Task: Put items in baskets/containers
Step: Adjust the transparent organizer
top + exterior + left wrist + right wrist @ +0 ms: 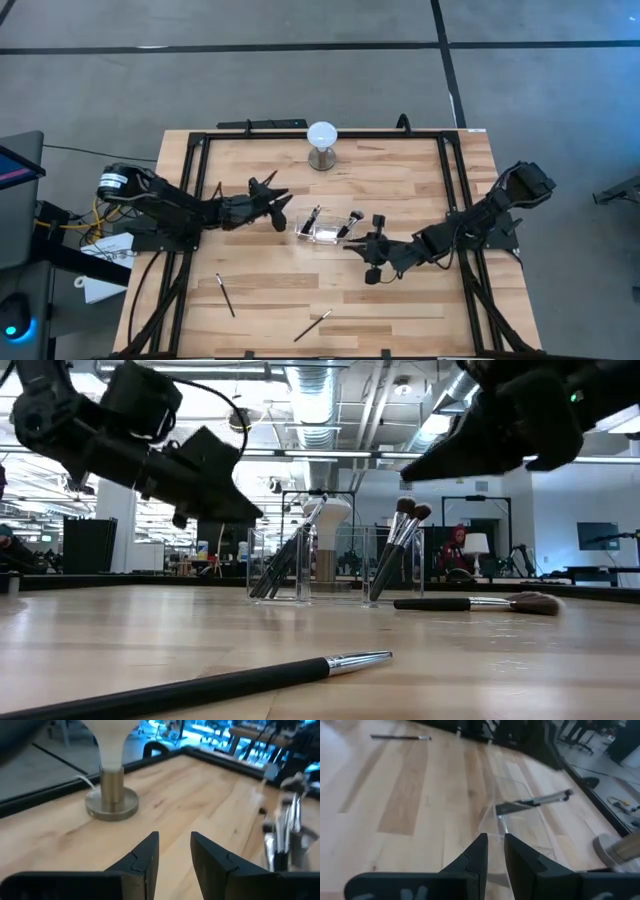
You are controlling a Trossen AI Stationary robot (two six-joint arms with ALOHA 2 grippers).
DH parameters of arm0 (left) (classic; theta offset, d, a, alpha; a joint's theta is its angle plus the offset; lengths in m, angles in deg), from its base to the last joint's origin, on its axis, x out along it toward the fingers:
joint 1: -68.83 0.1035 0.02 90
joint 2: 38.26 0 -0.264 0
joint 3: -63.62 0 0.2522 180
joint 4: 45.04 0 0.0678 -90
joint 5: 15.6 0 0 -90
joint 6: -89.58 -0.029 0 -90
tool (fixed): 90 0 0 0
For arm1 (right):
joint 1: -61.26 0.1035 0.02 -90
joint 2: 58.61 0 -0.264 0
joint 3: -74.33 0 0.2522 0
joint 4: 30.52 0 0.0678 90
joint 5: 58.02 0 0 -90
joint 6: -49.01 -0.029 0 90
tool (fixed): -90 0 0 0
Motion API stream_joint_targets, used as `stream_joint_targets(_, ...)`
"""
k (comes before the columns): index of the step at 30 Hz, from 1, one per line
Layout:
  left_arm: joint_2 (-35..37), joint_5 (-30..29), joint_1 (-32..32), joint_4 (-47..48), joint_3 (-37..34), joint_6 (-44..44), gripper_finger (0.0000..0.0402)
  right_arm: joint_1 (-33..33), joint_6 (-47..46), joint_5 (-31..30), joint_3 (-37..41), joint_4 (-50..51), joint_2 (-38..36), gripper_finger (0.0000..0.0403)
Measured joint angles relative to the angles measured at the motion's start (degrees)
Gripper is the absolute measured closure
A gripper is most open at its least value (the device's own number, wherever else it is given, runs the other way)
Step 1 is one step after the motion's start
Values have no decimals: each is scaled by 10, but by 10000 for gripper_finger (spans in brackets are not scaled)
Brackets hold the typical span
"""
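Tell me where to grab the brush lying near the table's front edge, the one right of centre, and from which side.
Grip the brush around the middle of its slim dark handle, coming straight down from above. It lies flat on the bare table, angled, with nothing beside it, so fingers should probably close across the handle. Avoid the lighter tip end. The right gripper, hovering by the clear holder, looks nearest.
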Motion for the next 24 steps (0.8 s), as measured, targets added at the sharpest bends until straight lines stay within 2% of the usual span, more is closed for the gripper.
stream_joint_targets(4, -39, 12, 6, 0, 0, 0, 293, 26, 2, 0, 0, 0, -8, 348)
stream_joint_targets(8, -72, 60, 5, 0, 1, -4, 293, 54, 19, -44, 0, 0, -9, 348)
stream_joint_targets(13, -100, 86, 5, -2, 23, -55, 293, 75, 36, -100, 0, 0, -10, 348)
stream_joint_targets(20, -116, 135, 4, 0, 41, -92, 293, 80, 36, -103, 0, 5, -10, 348)
stream_joint_targets(24, -116, 143, 4, 0, 35, -92, 293, 80, 36, -104, 0, 6, -10, 348)
